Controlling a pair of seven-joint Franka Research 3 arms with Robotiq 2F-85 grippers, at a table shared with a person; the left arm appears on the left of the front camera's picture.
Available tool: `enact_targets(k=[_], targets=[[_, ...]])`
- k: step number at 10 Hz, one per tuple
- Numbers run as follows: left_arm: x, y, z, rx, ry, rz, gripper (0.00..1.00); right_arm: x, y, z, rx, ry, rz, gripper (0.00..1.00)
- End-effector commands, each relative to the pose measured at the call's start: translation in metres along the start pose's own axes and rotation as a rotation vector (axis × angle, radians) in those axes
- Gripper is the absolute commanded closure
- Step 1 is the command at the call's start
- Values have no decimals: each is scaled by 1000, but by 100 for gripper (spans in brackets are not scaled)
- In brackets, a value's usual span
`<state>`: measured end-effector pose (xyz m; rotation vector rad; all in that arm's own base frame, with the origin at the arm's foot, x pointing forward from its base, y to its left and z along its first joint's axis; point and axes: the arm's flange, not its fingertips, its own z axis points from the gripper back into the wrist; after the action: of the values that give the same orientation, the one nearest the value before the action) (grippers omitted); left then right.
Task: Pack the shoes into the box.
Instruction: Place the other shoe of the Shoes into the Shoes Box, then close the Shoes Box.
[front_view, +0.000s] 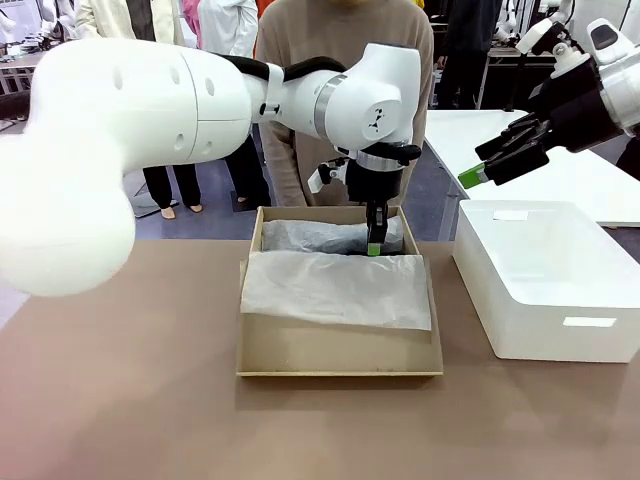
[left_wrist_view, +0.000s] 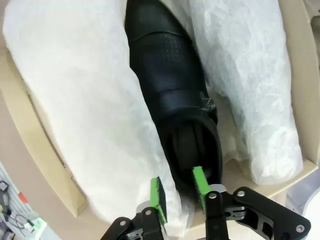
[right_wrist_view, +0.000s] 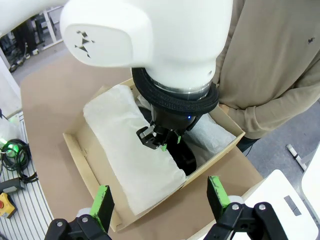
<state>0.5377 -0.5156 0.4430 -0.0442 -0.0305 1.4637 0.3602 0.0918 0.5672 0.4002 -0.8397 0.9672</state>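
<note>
Left arm reaches into the box (front_view: 340, 350), one brown cardboard shoebox at mid-table. One shoe (left_wrist_view: 170, 85) counted, glossy black, lying on its sole in the trough between two folds of white tissue paper (front_view: 335, 290). Its long axis runs along the box's length, across the table. The heel opening sits at the end toward the robot's right, directly under the left gripper (left_wrist_view: 177, 182), and the toe points away toward the robot's left, its tip tucked under tissue. The tissue may cover more; cannot tell from these views. Left gripper jaws stand partly spread, one green pad over the heel opening and the other outside on the tissue, with the heel rim between them; contact between pads and leather is unclear. Right gripper (front_view: 476, 166) hangs in the air above one white box (front_view: 560, 340) on the robot's right, well apart from the shoebox, fingers spread wide and holding nothing. One person (front_view: 340, 60) stands at the far edge of the table (front_view: 120, 400), just behind the shoebox
</note>
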Motion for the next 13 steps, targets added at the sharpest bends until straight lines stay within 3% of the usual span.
enact_targets(k=[1, 3, 6, 7, 8, 13], targets=[[-4, 2, 36, 12, -37, 57, 0, 0, -4, -2, 14, -22, 16, 0], [0, 5, 68, -19, -50, 61, 0, 0, -4, -2, 14, -22, 16, 0], [14, 6, 81, -25, -31, 89, 0, 0, -4, -2, 14, -22, 16, 0], [35, -3, 66, 66, 41, 48, 0, 0, -4, -2, 14, -22, 16, 0], [13, 8, 82, -38, -4, 13, 0, 0, -4, -2, 14, -22, 16, 0], [13, 8, 82, -38, -4, 13, 0, 0, -4, -2, 14, -22, 16, 0]])
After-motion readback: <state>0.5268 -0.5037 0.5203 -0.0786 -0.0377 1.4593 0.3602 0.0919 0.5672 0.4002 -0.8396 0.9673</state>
